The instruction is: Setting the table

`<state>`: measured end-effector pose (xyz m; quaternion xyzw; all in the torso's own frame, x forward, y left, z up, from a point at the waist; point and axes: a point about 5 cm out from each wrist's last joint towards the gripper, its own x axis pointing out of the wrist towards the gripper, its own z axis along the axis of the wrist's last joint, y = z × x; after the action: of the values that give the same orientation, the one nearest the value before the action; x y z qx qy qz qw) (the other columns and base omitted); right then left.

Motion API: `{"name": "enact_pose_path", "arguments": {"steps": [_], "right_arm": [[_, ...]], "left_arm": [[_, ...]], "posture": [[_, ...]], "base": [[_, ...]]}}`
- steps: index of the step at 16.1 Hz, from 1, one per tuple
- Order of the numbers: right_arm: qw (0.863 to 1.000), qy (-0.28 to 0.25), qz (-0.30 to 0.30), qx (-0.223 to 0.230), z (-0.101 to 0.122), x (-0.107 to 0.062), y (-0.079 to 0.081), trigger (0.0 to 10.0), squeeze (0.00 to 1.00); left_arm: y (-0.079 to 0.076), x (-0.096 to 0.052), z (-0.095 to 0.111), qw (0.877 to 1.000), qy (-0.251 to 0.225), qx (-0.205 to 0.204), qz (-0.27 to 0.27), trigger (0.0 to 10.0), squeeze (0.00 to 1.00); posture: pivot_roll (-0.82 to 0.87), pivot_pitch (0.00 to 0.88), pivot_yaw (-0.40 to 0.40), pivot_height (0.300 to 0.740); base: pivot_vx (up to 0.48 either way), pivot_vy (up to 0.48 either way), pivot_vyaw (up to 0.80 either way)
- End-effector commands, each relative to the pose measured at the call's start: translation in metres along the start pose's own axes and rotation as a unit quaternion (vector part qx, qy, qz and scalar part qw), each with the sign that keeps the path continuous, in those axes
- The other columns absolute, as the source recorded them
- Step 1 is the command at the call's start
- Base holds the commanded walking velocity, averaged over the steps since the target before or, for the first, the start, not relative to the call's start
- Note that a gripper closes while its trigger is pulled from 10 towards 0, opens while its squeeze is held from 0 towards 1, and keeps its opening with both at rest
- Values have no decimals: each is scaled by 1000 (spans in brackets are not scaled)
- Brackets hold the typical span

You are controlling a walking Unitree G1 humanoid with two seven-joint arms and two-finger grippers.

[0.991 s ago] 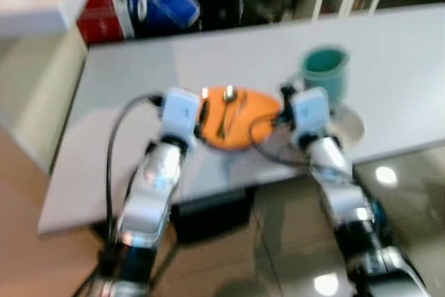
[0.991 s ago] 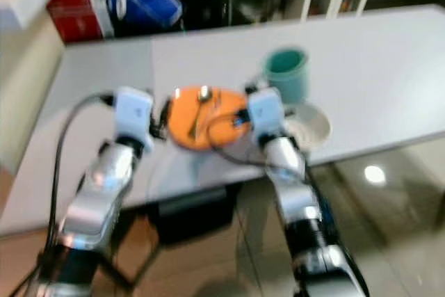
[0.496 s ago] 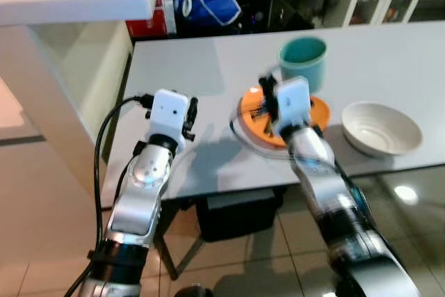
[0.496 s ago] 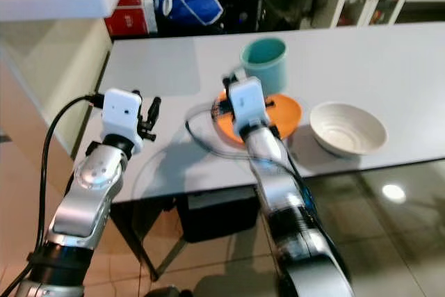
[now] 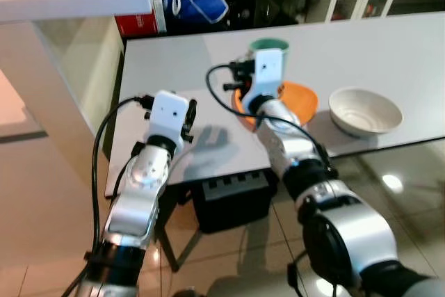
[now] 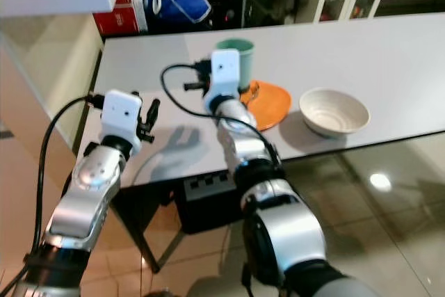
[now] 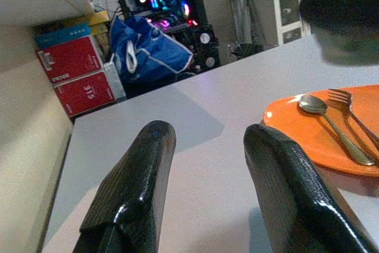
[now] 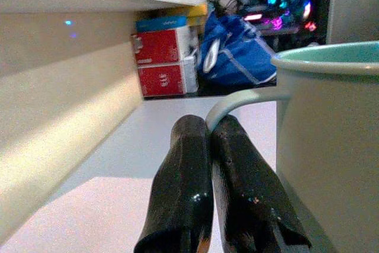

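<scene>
Right gripper (image 8: pixel 210 146): fingers pressed together, tips at the handle of the teal mug (image 8: pixel 331 140); the handle is pinched between them. Mug: held upright above the grey table (image 5: pixel 361 46), just behind the orange plate (image 5: pixel 295 102), handle turned toward the gripper. Plate: carries a spoon (image 7: pixel 328 125) and a fork (image 7: pixel 355 114) lying side by side. White bowl (image 5: pixel 365 110): near the plate on its right, apart from it, close to the table's front edge. Left gripper (image 7: pixel 207 176): fingers spread, holding nothing, hovering low over the bare table to the left of the plate. Background: red boxes (image 7: pixel 80 75) and a blue bag (image 7: pixel 151 51) beyond the table's far edge. Step in hand, as judged: carrying the mug by its handle to place it in the setting. Next move calls for a level carry clear of the plate and cutlery, then setting the mug down.
</scene>
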<state>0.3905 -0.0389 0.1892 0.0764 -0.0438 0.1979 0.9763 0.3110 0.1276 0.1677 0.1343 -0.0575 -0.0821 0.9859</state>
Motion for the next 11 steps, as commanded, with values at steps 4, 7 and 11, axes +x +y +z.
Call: {"name": "enact_pose_path", "arguments": {"steps": [4,7,11], "right_arm": [[999,36,29,3,-5,6,15,9255,0],[997,70,27,-36,-15,4,14,10000,0],[993,91,27,-65,-23,2,12,10000,0]], "left_arm": [[12,-8,1,999,7,17,32,10000,0],[14,-11,2,999,10,17,41,10000,0],[17,-14,4,998,15,-3,60,10000,0]], "posture": [[217,35,24,740],[238,41,11,740],[263,47,0,740]], "base": [[0,0,0],[0,0,0],[0,120,0]]}}
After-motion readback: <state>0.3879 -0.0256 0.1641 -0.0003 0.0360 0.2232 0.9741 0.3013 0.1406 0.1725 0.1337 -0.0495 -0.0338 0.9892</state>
